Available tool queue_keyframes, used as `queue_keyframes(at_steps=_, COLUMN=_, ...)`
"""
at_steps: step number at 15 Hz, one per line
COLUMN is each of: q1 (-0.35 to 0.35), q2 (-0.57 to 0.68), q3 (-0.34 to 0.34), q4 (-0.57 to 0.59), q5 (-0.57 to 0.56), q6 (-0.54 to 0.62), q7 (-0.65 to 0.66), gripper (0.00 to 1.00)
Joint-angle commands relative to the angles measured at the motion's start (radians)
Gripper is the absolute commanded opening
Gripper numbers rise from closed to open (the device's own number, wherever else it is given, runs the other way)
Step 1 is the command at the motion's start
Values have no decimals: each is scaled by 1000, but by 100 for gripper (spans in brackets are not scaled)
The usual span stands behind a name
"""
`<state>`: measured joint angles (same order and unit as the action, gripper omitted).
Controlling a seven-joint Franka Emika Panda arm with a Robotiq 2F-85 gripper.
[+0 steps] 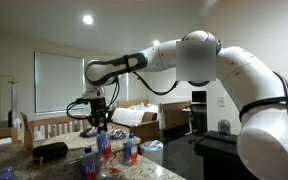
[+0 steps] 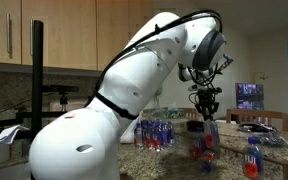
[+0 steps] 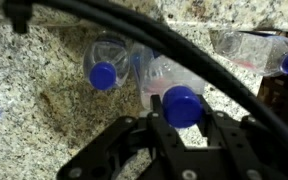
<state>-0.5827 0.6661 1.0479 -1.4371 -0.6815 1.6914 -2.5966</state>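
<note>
The claw (image 3: 181, 128) was clamped on a bottle (image 3: 162, 82), its two fingers (image 3: 152, 128) drawn in against the neck just under the blue cap (image 3: 181, 105). In the wrist view the jaws stood on either side of that cap, with no gap showing between them and the plastic. The held bottle was clear, with a reddish label partly visible through its body, and it hung roughly upright below the claw over the speckled granite desk (image 3: 44, 85). Whether its base touched the stone could not be told. In both exterior views it sat directly beneath the claw (image 1: 96, 120) (image 2: 205, 108), above the middle of the desk among the others. The wrist view showed three blue caps in all. One was the held bottle's, one belonged to a second bottle (image 3: 109, 60) standing upright just left of it, and one to a third bottle (image 3: 256, 45) standing at the far right. An exterior view showed a cluster (image 2: 159, 132) of like bottles with red labels standing left of the claw, too blurred to count, and a single one (image 2: 252, 158) near the right edge.
</note>
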Motion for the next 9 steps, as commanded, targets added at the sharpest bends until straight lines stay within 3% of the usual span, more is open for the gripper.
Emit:
queue_keyframes(at_steps=1, q1=26, q2=28, q3=-23, q4=70, q5=-11, q6=-25, q7=-10, gripper=13)
queue_keyframes(at_steps=9, q1=63, q2=76, q3=-92, q4=145, q5=0, q6=-71, q7=2, gripper=13)
